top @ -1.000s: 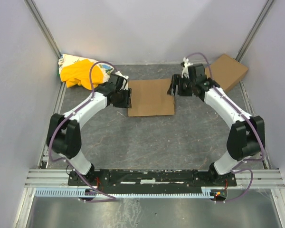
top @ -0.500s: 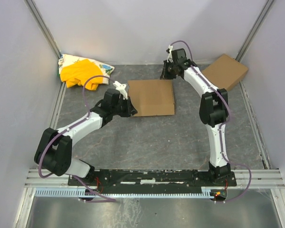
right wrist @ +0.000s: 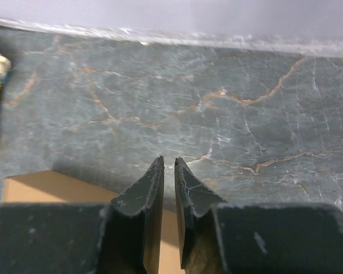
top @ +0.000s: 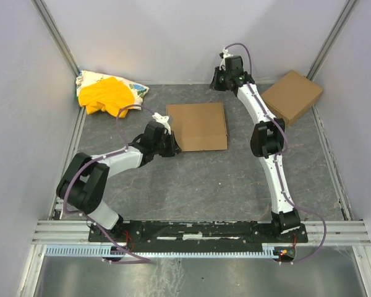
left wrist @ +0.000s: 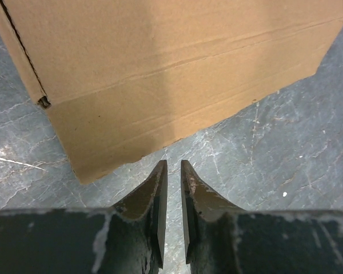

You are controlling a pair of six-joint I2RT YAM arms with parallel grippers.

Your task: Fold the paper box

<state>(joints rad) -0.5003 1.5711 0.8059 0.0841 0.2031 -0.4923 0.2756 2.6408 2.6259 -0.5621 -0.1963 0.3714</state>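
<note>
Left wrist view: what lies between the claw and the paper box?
Only a sliver of bare grey table separates left claw from paper box, per left wrist view.

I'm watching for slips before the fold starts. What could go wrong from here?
The left gripper, nearly shut at the near corner of the paper box, may shove the box along instead of catching an edge. The right gripper, beyond the far edge, grips nothing, so the box lies unrestrained.

Top camera: high at near edge, looking down on whole worktop [top: 198, 179]. Wrist cameras: close, low, sighting past left tool [left wrist: 173, 165] and right tool [right wrist: 168, 161]; all share paper box [top: 196, 126].
</note>
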